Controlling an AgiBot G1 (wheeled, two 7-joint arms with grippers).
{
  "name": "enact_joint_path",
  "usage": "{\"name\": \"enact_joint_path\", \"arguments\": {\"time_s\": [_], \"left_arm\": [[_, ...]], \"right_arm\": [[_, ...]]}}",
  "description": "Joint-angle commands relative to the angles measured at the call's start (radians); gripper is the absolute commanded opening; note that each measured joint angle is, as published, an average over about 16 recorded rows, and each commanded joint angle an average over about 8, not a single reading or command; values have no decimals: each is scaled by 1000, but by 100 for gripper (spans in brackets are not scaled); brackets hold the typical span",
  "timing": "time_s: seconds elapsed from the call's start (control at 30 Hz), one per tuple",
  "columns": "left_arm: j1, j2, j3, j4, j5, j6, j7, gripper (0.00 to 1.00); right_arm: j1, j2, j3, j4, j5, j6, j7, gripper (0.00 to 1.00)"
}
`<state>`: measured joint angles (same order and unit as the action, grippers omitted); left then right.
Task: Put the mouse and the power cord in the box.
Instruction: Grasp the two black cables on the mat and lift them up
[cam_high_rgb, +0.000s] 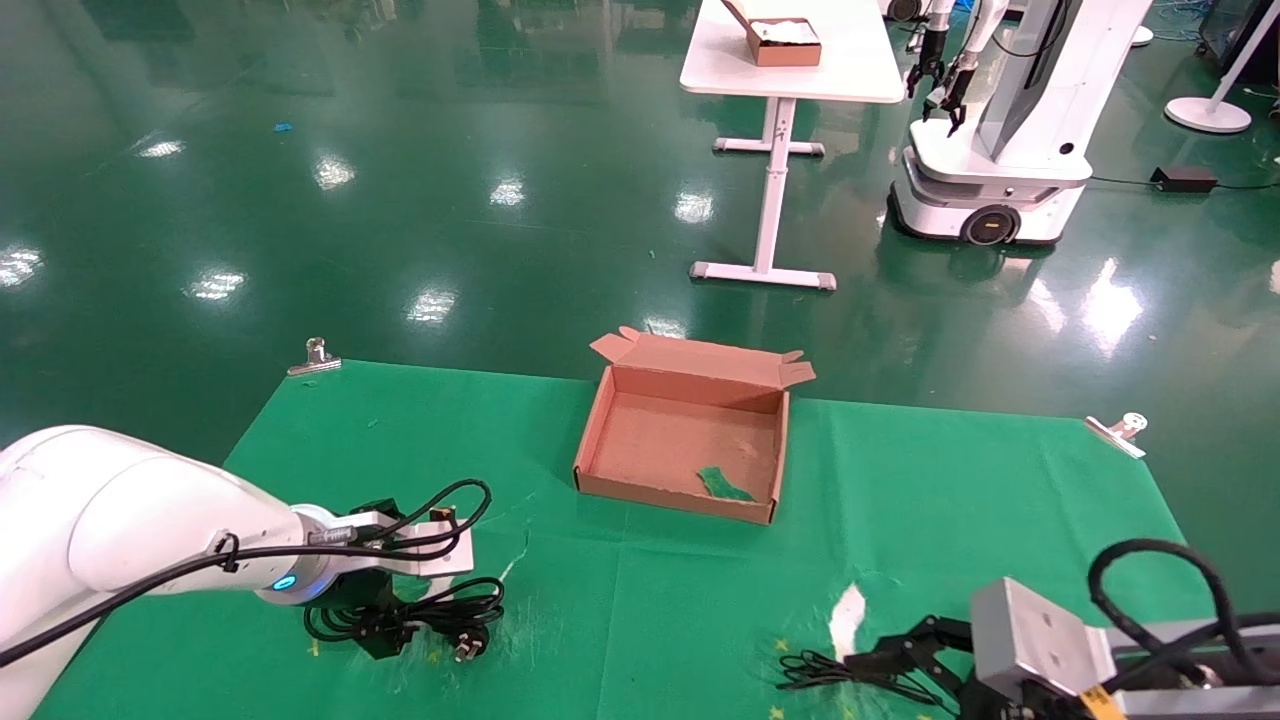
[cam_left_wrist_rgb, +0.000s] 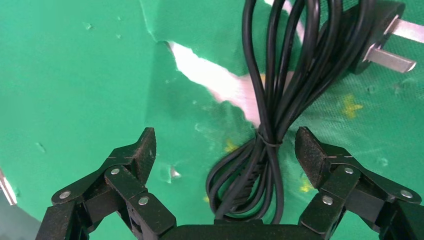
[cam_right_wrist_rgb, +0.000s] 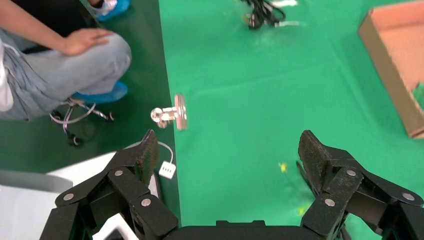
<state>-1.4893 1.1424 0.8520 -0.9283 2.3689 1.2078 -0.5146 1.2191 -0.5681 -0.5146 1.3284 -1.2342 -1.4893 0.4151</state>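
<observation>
The power cord (cam_high_rgb: 440, 612) lies in black loops on the green cloth at the front left, its pronged plug (cam_high_rgb: 470, 645) toward the middle. My left gripper (cam_left_wrist_rgb: 225, 150) is open just above it, and the tied loops (cam_left_wrist_rgb: 272, 100) lie between its fingers without being pinched. The box (cam_high_rgb: 600, 440) stands open in the middle of the cloth, lid folded back. At the front right my right gripper (cam_high_rgb: 875, 655) is open and low beside a thin black wire bundle (cam_high_rgb: 815, 670). The mouse body is hidden. The right wrist view shows mostly cloth between the right gripper's fingers (cam_right_wrist_rgb: 315, 155).
A green scrap (cam_high_rgb: 725, 485) lies in the box. The cloth has a torn white patch (cam_high_rgb: 848, 610) and metal clips (cam_high_rgb: 315, 357) at its far corners. A seated person (cam_right_wrist_rgb: 65, 65) is beside the table. Far back stand a white table (cam_high_rgb: 790, 60) and another robot (cam_high_rgb: 1000, 150).
</observation>
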Motion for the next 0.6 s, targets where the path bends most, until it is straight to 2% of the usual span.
{"name": "enact_joint_path", "arguments": {"time_s": [0.03, 0.2, 0.33, 0.6], "left_arm": [[0, 0, -1, 4, -3, 0, 1, 100], [-2, 0, -3, 12, -10, -3, 9, 100], [-3, 1, -3, 16, -11, -4, 12, 100], [-4, 2, -3, 19, -11, -5, 14, 100]], "right_arm": [[4, 2, -6, 0, -14, -2, 8, 100], [94, -50, -84, -16, -187, -48, 18, 100], [201, -139, -178, -72, -351, -80, -7, 100], [372, -366, -354, -365, -581, -70, -137, 100]]}}
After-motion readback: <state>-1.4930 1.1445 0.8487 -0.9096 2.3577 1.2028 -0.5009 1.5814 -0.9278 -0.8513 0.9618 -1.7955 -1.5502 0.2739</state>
